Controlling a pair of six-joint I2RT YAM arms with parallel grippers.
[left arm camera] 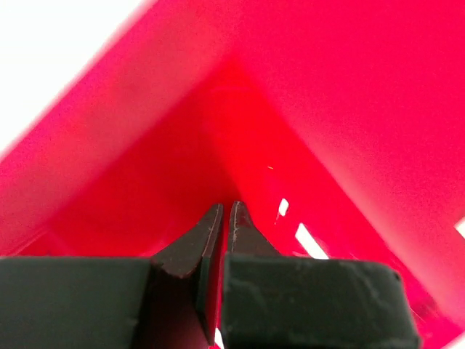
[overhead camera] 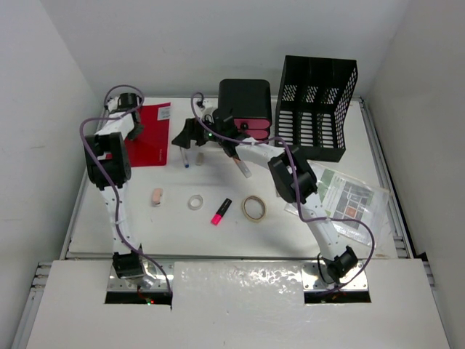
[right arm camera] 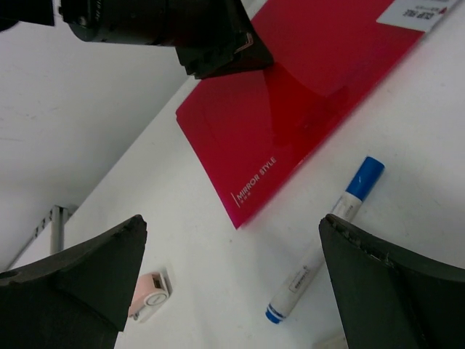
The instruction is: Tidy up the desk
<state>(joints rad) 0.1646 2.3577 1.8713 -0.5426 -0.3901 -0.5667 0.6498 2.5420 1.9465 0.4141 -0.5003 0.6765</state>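
Observation:
The white desk (overhead camera: 218, 236) carries scattered stationery. At its back left lies a glossy red folder (overhead camera: 151, 137), and my left gripper (overhead camera: 133, 125) is down on its left part. In the left wrist view the folder (left arm camera: 327, 109) fills the frame and the left gripper (left arm camera: 225, 208) is shut on the folder's thin edge. My right gripper (overhead camera: 186, 138) hovers open just right of the folder. In the right wrist view the right gripper (right arm camera: 231, 225) stands wide open above the folder's corner (right arm camera: 290, 109), a blue-capped marker (right arm camera: 323, 243) and a small pink item (right arm camera: 149, 294).
A black mesh file organizer (overhead camera: 316, 109) and a dark red box (overhead camera: 245, 107) stand at the back. A pink highlighter (overhead camera: 221, 211), a white tape roll (overhead camera: 195, 202), a tan tape ring (overhead camera: 253, 209) and a second pen (overhead camera: 242, 166) lie mid-desk. A printed leaflet (overhead camera: 350, 200) lies right.

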